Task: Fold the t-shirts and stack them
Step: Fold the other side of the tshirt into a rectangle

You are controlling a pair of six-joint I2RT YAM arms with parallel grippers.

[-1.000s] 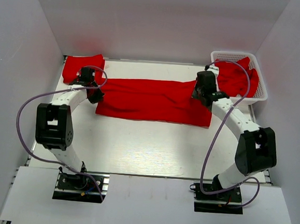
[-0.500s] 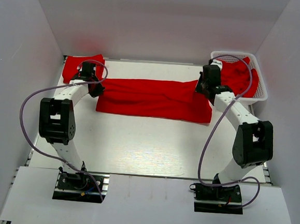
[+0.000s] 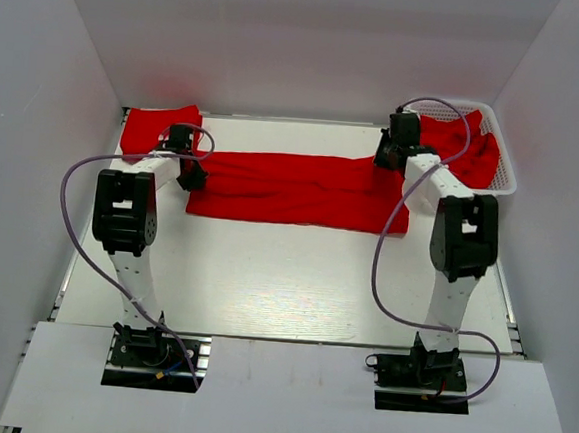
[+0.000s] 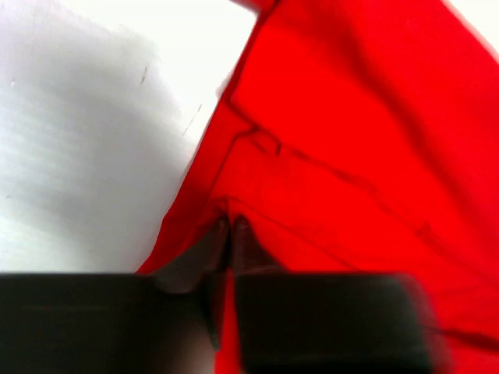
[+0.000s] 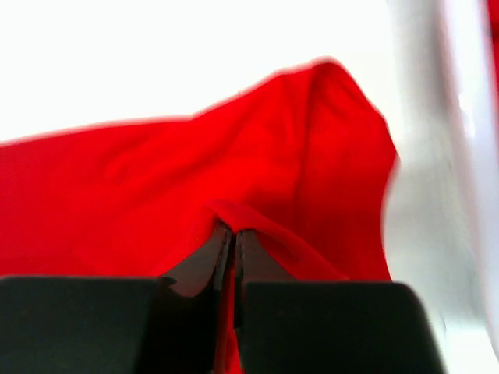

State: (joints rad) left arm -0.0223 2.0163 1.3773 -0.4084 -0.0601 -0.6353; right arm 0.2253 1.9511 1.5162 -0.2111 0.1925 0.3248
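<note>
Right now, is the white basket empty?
No, a crumpled red shirt lies inside the basket.

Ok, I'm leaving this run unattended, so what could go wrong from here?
The left gripper and right gripper each pinch only a thin fold of the spread t-shirt; it might slip out. The right gripper sits close to the basket, its cable looping over the rim: a snag is possible. The left gripper could drag the neighbouring folded t-shirt.
</note>
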